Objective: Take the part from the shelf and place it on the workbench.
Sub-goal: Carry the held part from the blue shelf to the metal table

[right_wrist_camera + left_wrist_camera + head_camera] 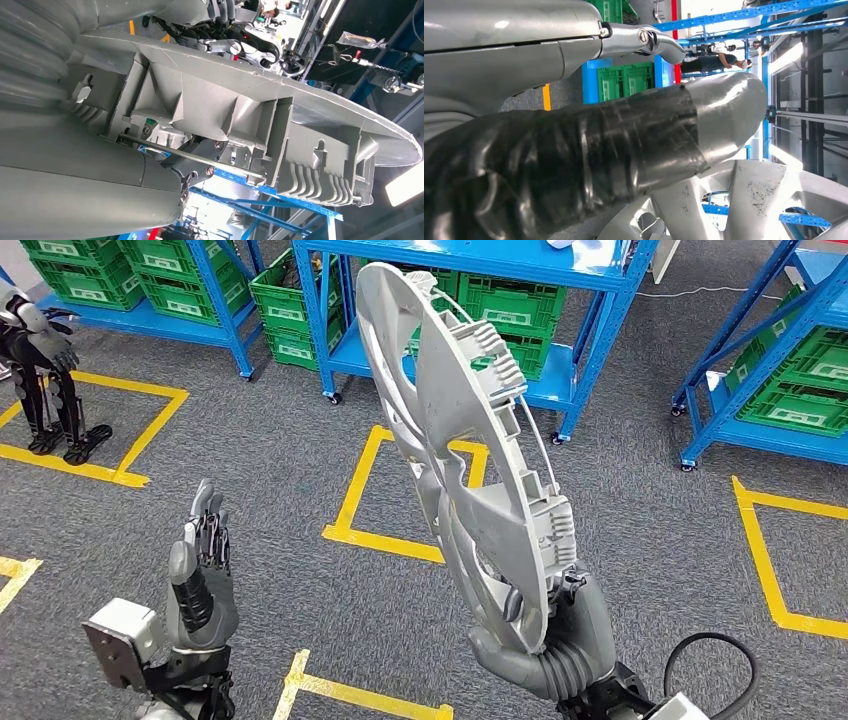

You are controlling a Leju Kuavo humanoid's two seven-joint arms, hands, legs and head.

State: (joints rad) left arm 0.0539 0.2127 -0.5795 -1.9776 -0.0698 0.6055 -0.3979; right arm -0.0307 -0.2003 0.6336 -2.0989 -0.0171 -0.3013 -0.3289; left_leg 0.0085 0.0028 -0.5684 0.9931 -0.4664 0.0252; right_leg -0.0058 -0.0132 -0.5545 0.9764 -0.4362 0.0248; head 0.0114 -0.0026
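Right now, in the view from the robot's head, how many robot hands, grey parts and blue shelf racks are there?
Hands: 2, left hand and right hand
Grey part: 1
Blue shelf racks: 3
Total: 6

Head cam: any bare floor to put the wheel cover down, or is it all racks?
Bare carpet lies between the left hand and the blue shelving, inside and around the yellow floor outline. More lies right of the wheel cover held by the right hand. Crowded: shelf tiers packed with green crates.
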